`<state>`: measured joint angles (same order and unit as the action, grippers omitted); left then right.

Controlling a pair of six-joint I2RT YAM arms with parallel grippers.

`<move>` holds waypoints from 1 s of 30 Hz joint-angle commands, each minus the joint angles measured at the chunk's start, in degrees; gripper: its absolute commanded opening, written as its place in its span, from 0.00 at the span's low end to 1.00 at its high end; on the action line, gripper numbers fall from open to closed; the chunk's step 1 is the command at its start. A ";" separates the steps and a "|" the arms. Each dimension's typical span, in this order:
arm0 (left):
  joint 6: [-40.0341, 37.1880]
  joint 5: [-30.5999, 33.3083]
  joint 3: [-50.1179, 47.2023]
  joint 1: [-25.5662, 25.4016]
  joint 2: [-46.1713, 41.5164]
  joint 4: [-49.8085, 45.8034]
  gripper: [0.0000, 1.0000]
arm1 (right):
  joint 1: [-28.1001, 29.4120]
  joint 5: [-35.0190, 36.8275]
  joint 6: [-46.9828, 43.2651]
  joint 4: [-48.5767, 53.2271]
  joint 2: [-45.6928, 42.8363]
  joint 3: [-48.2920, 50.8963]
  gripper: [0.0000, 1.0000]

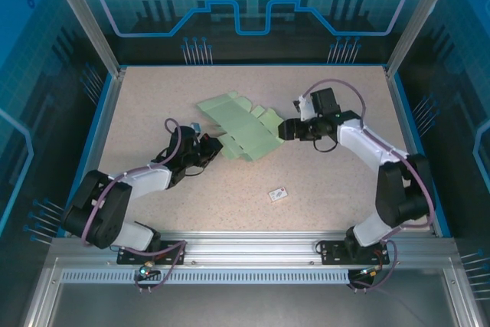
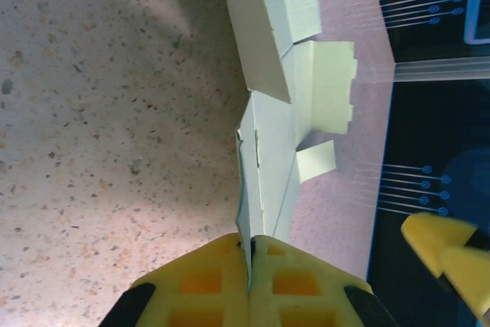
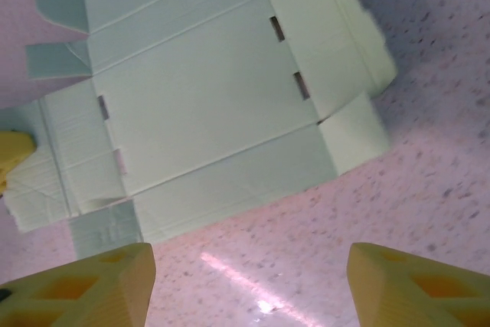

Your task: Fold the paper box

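The paper box (image 1: 239, 129) is seen as a flat, creased cut-out of pale green thin card. It lies on the speckled table (image 1: 329, 189) a little beyond the middle, between the two arms. It is not yet formed: the panels are spread out, and only some side flaps are raised a little from the surface.

The left gripper (image 1: 212, 148) is clenched on the near-left edge of the card. In the left wrist view this edge is pinched between the yellow pads (image 2: 207, 281), and the sheet (image 2: 268, 151) is lifted slightly there. The right gripper (image 1: 284, 129) is spread apart and nothing is held by it. In the right wrist view its fingers (image 3: 92, 285) stand wide, close to the near edge of the card (image 3: 207, 105), without contact being visible.

The card is judged to be very light and slippery on the smooth table, so it can be pushed away easily if it is not pinned. It is probably stiff only within one panel and gives way at the creases. The small tabs and the slots are expected to tear or bend wrongly. A hold is better taken on a long panel edge close to a crease, not on a tab.

A small white tag (image 1: 278, 194) lies apart, nearer to the bases.
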<state>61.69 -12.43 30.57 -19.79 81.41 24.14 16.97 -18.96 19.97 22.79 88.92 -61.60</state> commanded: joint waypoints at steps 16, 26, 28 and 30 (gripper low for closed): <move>7.88 2.43 -2.35 -1.96 -5.30 2.45 0.00 | 13.73 2.99 49.04 -36.33 3.34 17.91 0.70; 8.32 2.15 -3.01 -2.03 -5.12 3.67 0.00 | 14.40 7.48 55.36 -42.60 5.11 20.80 0.66; 8.55 2.19 -3.23 -2.05 -4.95 3.97 0.00 | 14.40 7.84 56.55 -44.07 5.78 21.01 0.62; 8.72 1.99 -3.45 -2.03 -4.77 4.35 0.00 | 14.49 8.18 57.91 -45.47 6.50 21.22 0.58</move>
<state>69.19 -10.74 28.10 -21.19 77.06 26.39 30.76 -12.64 74.50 -18.72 93.80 -41.28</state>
